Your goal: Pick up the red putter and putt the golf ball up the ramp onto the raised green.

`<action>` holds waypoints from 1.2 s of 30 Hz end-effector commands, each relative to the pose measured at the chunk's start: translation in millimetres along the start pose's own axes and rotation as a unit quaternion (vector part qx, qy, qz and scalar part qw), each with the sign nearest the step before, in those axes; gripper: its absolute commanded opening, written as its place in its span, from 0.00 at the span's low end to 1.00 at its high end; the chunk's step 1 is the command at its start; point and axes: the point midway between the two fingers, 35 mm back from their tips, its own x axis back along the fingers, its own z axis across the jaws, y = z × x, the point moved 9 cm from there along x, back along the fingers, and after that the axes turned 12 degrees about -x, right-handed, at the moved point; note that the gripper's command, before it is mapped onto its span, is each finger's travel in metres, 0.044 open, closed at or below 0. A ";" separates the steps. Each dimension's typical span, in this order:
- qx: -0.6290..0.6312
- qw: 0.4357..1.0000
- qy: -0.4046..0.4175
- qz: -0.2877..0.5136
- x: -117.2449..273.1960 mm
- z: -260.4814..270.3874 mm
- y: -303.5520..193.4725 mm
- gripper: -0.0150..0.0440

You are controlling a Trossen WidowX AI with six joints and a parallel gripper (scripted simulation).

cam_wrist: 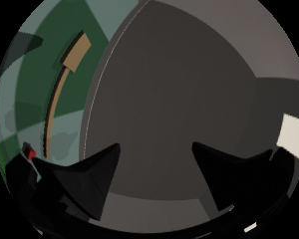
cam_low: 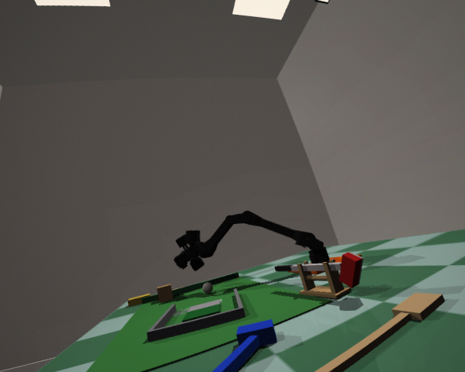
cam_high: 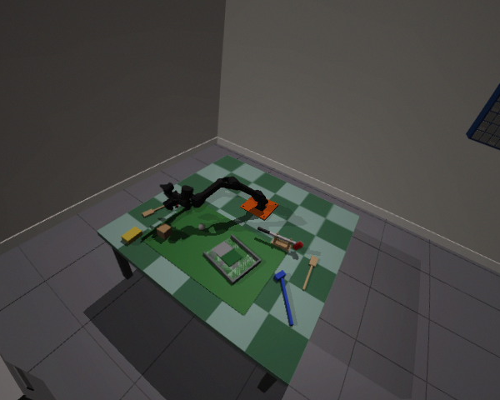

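The red putter lies across a wooden rack (cam_high: 281, 244) (cam_low: 325, 292); its red head (cam_high: 297, 245) (cam_low: 350, 270) sticks out at one end and its black grip (cam_high: 263, 229) (cam_low: 283, 268) at the other. The golf ball (cam_high: 202, 226) (cam_low: 207, 287) rests on the green mat (cam_high: 242, 301) (cam_low: 124, 348). Low grey walls (cam_high: 247, 272) (cam_low: 196, 322) surround a light grey ramp (cam_high: 220, 247) and a dark green block (cam_high: 232, 257). My gripper (cam_high: 164, 196) (cam_low: 179, 252) (cam_wrist: 156, 146) is open and empty, high beyond the ball, far from the putter and pointing at the wall.
A brown block (cam_high: 164, 231) (cam_low: 165, 293) and a yellow block (cam_high: 131, 235) stand left of the ball. A blue mallet (cam_high: 287, 299) (cam_low: 256, 332) and a wooden one (cam_high: 313, 261) (cam_low: 418, 306) lie near the rack. Another wooden one (cam_high: 147, 212) (cam_wrist: 78, 52) lies near a small red piece (cam_wrist: 30, 153).
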 end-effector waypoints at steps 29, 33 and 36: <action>0.150 0.751 0.304 -0.567 349.3 -48.8 4.8 1.00; 0.187 0.685 0.366 -0.602 392.0 -46.9 -28.9 1.00; 0.217 0.634 0.413 -0.616 419.9 -44.9 -58.2 1.00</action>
